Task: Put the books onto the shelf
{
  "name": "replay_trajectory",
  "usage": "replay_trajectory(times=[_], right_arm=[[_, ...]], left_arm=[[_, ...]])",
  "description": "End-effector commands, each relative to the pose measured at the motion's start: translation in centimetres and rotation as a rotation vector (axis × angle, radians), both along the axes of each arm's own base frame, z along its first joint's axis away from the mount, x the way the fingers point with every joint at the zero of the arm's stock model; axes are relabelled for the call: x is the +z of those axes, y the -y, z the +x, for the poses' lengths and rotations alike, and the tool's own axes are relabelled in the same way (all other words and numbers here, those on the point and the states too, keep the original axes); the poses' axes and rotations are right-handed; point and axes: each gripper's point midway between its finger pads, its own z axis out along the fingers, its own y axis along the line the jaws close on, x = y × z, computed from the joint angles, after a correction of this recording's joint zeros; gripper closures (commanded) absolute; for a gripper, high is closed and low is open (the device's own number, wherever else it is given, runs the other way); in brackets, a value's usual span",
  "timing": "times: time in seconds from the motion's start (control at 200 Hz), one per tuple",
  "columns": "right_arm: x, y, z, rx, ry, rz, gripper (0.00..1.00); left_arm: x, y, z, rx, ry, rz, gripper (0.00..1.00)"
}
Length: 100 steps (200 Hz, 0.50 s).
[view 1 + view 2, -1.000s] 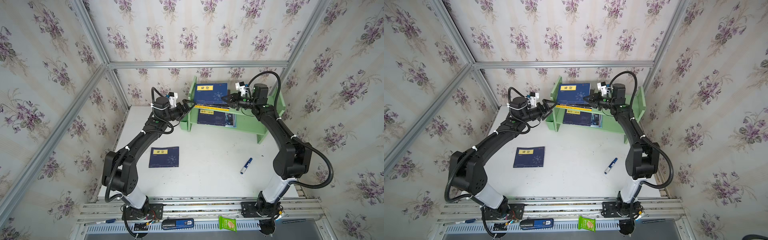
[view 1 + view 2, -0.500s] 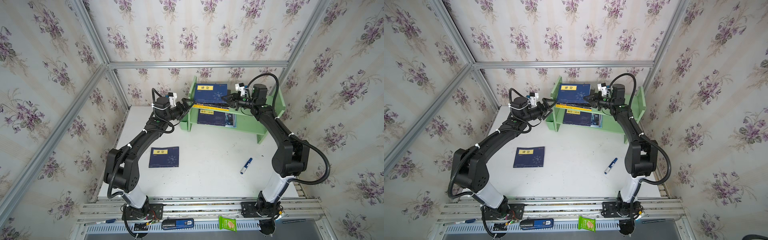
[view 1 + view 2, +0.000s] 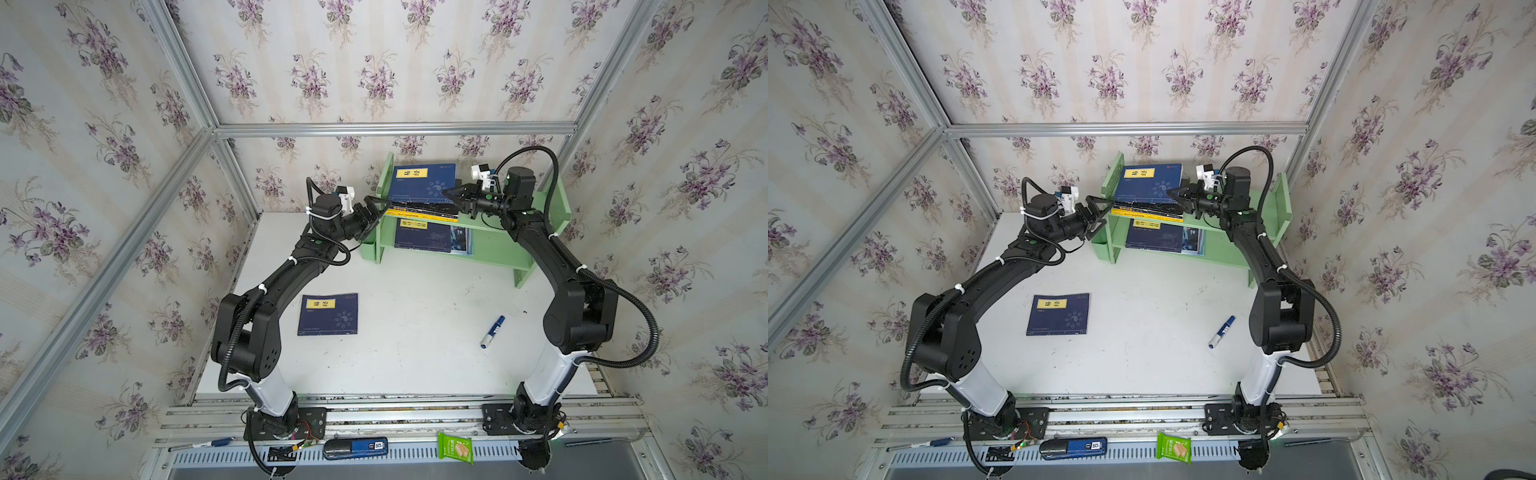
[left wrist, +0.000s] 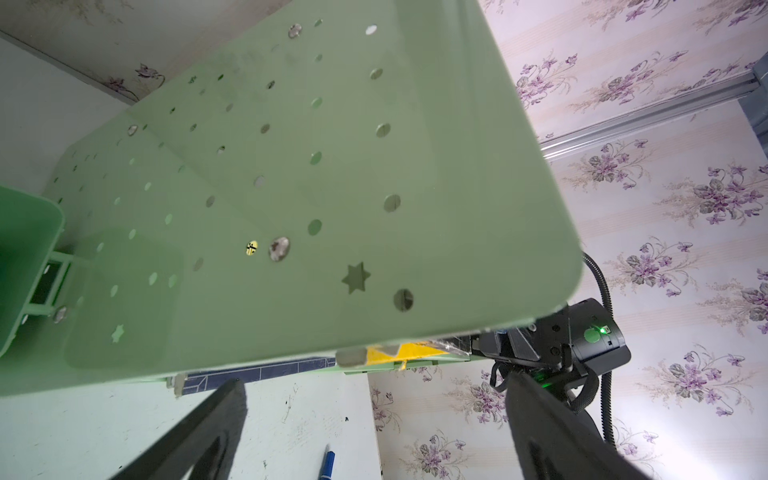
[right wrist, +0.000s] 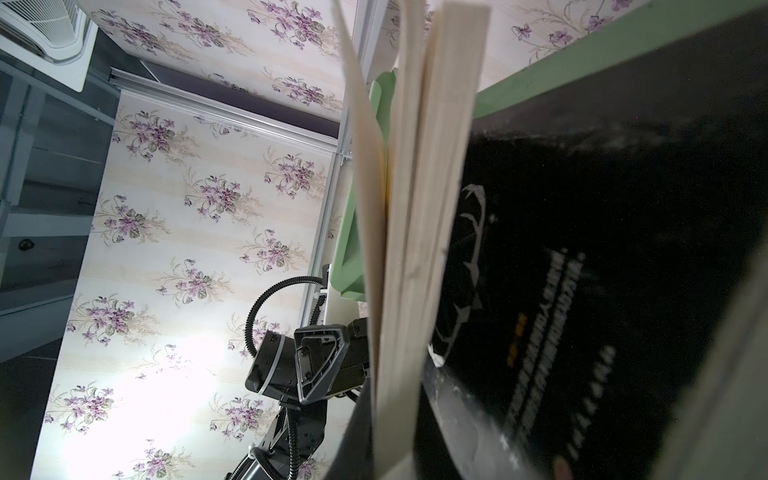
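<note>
- My left gripper [image 3: 376,218] gapes wide and empty, just beside the pale green shelf [image 3: 494,249];
- my right gripper [image 3: 452,194], pinched shut, noses the upper-tier book stack [image 3: 422,185].

A lab test booth: aluminium framing [image 3: 395,129], wallpapered panels [image 3: 374,62], rail-mounted robot arms [image 3: 552,257].

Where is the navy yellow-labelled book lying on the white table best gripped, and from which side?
The navy yellow-labelled book lies flat, cover up, well inside the white table. Likely best: come down from above on the left arm's side and pinch the thin edge facing it, one claw finger sliding underneath.
</note>
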Motion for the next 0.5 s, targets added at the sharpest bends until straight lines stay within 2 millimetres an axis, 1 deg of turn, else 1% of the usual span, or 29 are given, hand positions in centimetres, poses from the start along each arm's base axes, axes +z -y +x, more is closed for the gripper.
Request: replay_trajectory(times=[0.0, 0.215, 0.495], right_arm=[[1.6, -0.5, -0.3, 0.037, 0.074, 0.010, 0.93], [1.3, -0.9, -0.8, 0.059, 0.070, -0.004, 0.93], [0.5, -0.9, -0.9, 0.055, 0.054, -0.028, 0.93]], left_arm=[[1.2, 0.1, 0.5, 0.012, 0.034, -0.025, 0.01], [1.2, 0.7, 1.3, 0.014, 0.023, -0.040, 0.01], [0.7, 0.3, 2.1, 0.060, 0.000, -0.049, 0.01]])
